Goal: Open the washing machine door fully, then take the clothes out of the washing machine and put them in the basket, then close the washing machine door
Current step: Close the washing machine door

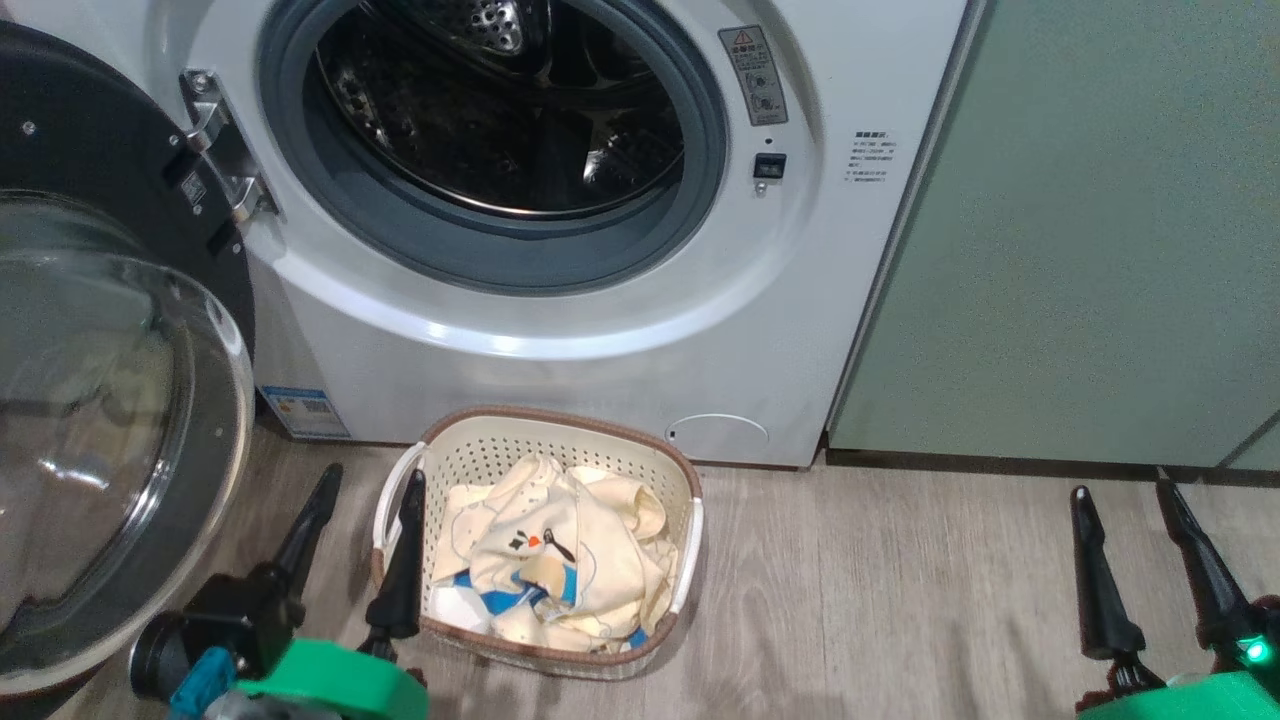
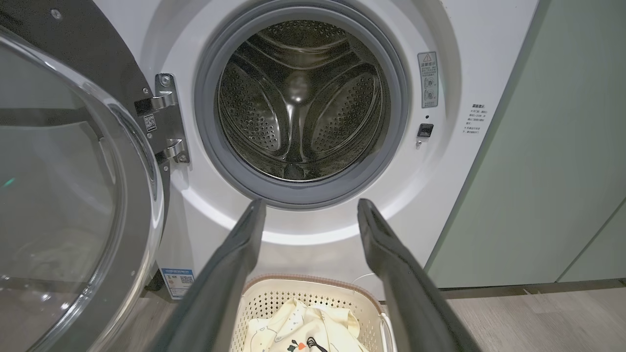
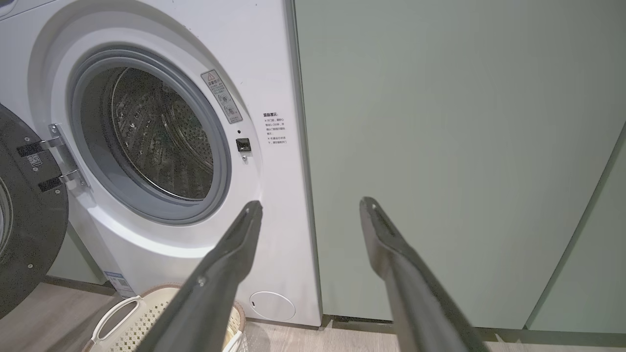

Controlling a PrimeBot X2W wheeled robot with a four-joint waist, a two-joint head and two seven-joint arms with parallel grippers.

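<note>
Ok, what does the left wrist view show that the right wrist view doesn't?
Left wrist: the clothes lying in the basket, the washing machine door's glass bowl, the empty drum head-on, the open left gripper. Right wrist: the open right gripper, the whole round service flap. Both: the washing machine, door swung open, basket, pale green cabinet.

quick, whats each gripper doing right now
left gripper: open, holding nothing
right gripper: open, holding nothing
</note>
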